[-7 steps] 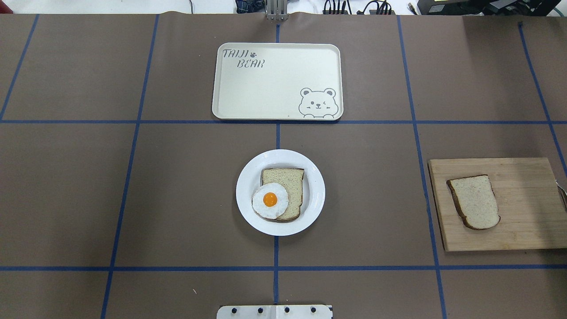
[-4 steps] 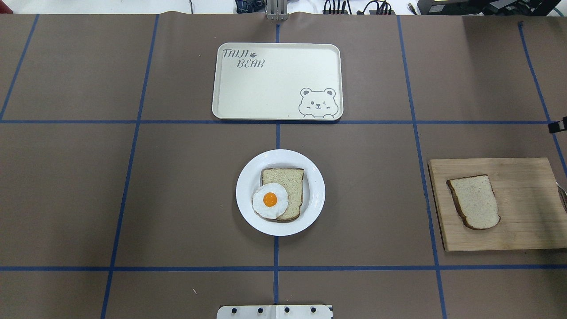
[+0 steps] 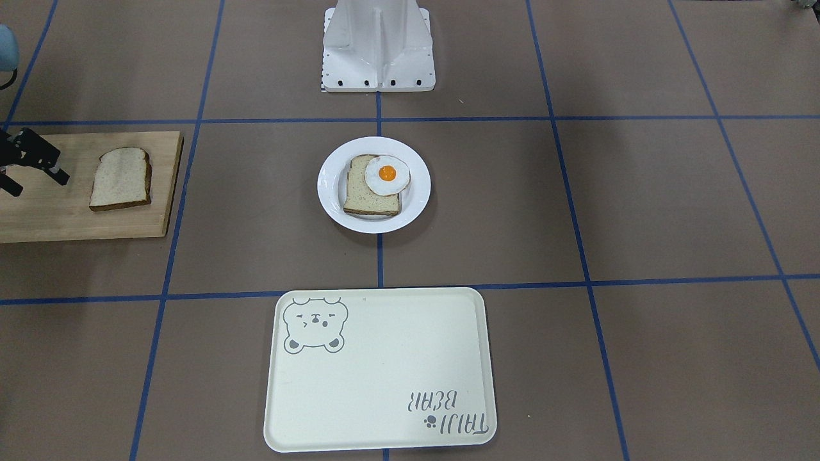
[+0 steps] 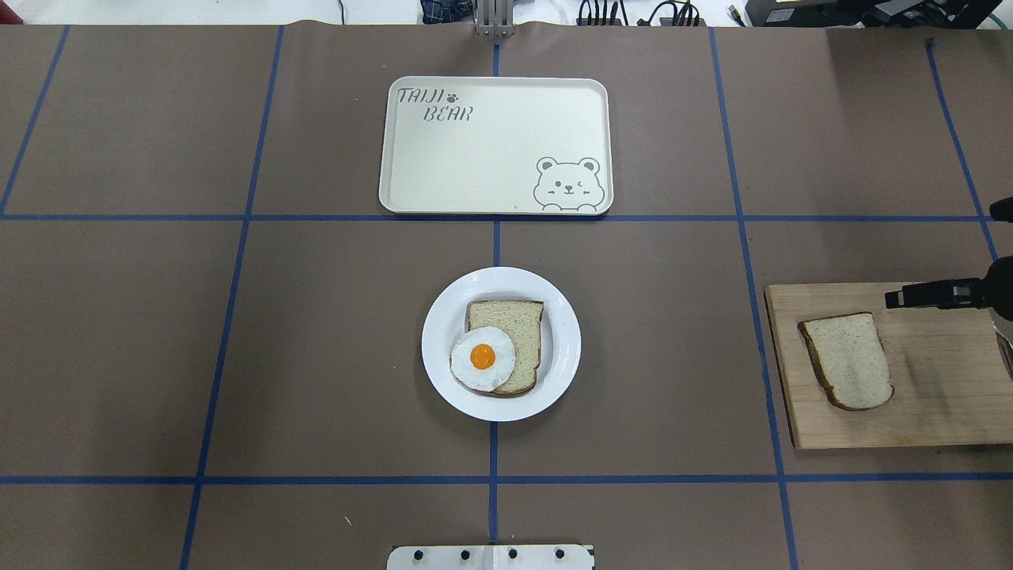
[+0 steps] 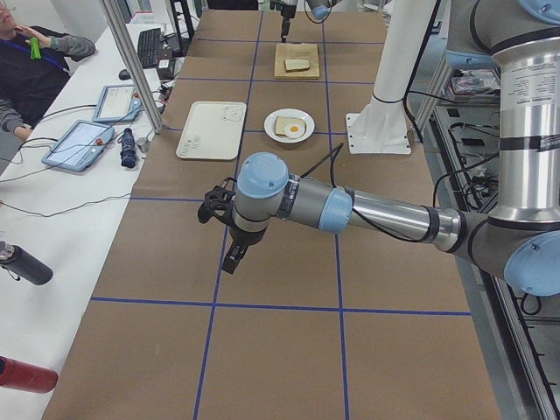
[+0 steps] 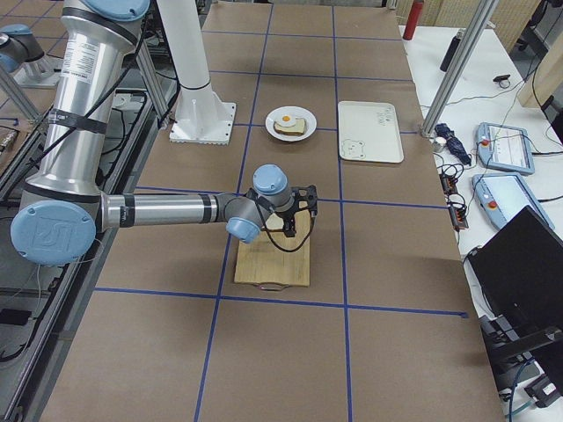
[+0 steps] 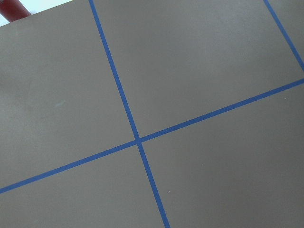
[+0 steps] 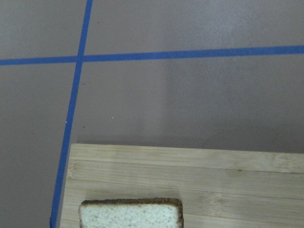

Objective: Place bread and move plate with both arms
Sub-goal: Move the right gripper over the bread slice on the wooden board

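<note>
Right hand [image 3: 41, 186], fingers spread wide and empty, hovers over a wooden board [image 4: 934, 412]; the bread [image 4: 847, 360] lies flat near it. It looks soft and light and would likely tear, so pinch opposite crusts. Left hand [image 5: 226, 238]: empty; how far it is open cannot be told. Two slices (second slice [image 4: 522, 317] on the one plate [image 4: 558, 317]), one egg [image 4: 482, 358], one tray [image 4: 495, 158], one board.

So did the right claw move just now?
Yes. The right gripper has come in from the view's right edge, over the wooden board's far edge, toward the bread.

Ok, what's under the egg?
A bread slice, lying on the plate. The egg overhangs the slice's edge; the parts of slice and plate beneath it are covered.
</note>
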Tool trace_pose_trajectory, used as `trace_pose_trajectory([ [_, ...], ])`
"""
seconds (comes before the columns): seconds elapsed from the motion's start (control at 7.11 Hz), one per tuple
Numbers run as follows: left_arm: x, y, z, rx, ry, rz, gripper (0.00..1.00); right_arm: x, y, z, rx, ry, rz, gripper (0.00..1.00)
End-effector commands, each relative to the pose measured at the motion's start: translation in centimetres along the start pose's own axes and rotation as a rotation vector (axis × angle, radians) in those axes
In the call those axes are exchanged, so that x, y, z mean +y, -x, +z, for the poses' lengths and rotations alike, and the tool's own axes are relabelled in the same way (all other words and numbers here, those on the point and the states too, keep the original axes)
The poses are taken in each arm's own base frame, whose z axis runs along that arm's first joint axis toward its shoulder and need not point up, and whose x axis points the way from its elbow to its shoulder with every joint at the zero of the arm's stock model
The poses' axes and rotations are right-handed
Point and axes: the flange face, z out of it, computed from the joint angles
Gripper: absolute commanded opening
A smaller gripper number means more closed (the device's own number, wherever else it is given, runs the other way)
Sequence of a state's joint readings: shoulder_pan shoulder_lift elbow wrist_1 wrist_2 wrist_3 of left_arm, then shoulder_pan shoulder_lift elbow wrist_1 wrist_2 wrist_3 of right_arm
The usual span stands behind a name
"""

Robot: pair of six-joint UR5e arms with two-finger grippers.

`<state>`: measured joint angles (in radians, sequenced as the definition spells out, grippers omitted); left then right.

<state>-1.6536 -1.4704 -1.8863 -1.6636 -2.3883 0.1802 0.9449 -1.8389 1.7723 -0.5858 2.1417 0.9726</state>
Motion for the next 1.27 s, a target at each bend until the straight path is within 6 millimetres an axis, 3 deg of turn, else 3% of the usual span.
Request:
trace_pose_trajectory([
  [0.0, 0.1, 0.1, 0.1, -0.002, -0.011, -0.003, 0.98, 2.9, 0.3, 2.2, 0.042, 0.002, -0.025, 0.73],
  [0.28, 0.3, 0.1, 0.2, -0.002, -0.010, -0.003, 0.98, 3.8, 1.0, 3.5, 0.061, -0.001, -0.054, 0.63],
  [0.98, 0.2, 0.2, 0.2, -0.002, -0.010, -0.004, 0.98, 3.6, 1.4, 4.7, 0.066, 0.009, -0.072, 0.59],
  [1.13, 0.2, 0.2, 0.2, -0.003, -0.008, -0.005, 0.98, 3.6, 1.9, 5.0, 0.060, 0.013, -0.079, 0.53],
])
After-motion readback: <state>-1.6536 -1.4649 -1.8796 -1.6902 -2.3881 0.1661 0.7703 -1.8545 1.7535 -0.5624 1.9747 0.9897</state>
